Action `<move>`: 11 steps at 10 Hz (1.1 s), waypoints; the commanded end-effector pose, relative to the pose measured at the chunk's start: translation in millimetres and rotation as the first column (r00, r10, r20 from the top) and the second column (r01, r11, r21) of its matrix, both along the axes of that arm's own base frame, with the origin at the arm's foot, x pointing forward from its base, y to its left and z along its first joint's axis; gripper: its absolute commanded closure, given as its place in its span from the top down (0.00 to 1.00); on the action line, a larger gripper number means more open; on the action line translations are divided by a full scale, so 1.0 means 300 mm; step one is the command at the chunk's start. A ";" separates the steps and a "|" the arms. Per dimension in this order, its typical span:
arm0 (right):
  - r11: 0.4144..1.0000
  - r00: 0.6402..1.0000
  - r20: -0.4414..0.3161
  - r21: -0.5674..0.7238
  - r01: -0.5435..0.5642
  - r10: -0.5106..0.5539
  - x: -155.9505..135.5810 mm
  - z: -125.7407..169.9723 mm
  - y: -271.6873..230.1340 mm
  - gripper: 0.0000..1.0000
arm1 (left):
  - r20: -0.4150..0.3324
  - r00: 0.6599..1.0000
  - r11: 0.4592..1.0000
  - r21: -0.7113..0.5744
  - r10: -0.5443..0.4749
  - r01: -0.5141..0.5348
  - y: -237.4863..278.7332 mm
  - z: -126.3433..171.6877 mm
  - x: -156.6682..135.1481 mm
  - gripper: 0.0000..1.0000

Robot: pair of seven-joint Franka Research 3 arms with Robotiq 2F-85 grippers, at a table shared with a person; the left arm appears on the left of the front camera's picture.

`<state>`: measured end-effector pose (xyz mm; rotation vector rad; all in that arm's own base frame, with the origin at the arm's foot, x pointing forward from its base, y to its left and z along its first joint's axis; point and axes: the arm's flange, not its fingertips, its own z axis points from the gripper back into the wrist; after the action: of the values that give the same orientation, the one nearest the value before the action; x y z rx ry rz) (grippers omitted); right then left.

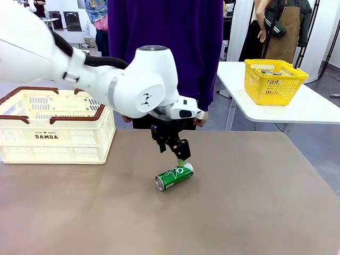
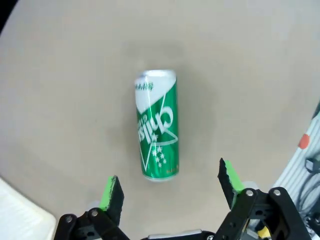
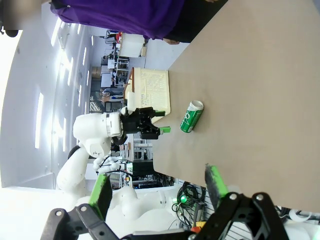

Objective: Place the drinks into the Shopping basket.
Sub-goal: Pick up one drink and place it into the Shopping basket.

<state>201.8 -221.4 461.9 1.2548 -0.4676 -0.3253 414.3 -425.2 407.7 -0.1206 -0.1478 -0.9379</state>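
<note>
Green drink can (image 1: 174, 177) lies on its side on the brown table (image 1: 255, 212), well apart from the cream Shopping basket (image 1: 53, 146). The left gripper (image 1: 179, 158) hangs just above the can, jaws spread, holding nothing. This looks like the reach before a grasp: next it should lower, straddle the can's width, then close. The right gripper (image 3: 159, 177) is also spread. Count: one can, one cream basket.

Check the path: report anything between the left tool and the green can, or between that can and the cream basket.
Nothing visible blocks either. The left tool hangs open just over the green can, which lies on its side. Only bare table separates the can from the Shopping basket on the robot's left.
</note>
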 end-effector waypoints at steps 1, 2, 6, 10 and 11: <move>1.000 0.999 0.036 0.007 -0.002 0.002 0.005 0.007 -0.008 1.00 | 0.009 0.996 0.996 0.025 -0.090 0.090 -0.073 0.001 0.062 1.00; 1.000 0.999 0.036 0.007 -0.002 0.002 0.005 0.007 -0.008 1.00 | -0.003 0.994 0.993 0.030 -0.113 0.113 -0.081 -0.013 0.073 1.00; 1.000 0.999 0.036 0.007 -0.002 0.002 0.005 0.007 -0.008 1.00 | -0.054 0.985 0.986 0.024 -0.165 0.167 -0.070 -0.081 0.102 1.00; 1.000 0.999 0.036 0.007 -0.002 0.002 0.005 0.007 -0.008 1.00 | -0.096 0.971 0.972 0.068 -0.217 0.224 -0.056 -0.220 0.150 1.00; 1.000 0.999 0.036 0.007 -0.002 0.002 0.005 0.007 -0.008 1.00 | -0.122 0.968 0.971 0.066 -0.221 0.230 -0.052 -0.247 0.152 1.00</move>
<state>201.8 -221.4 461.9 1.2548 -0.4676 -0.3251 455.2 -442.7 331.7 -0.1100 -0.0150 -1.1355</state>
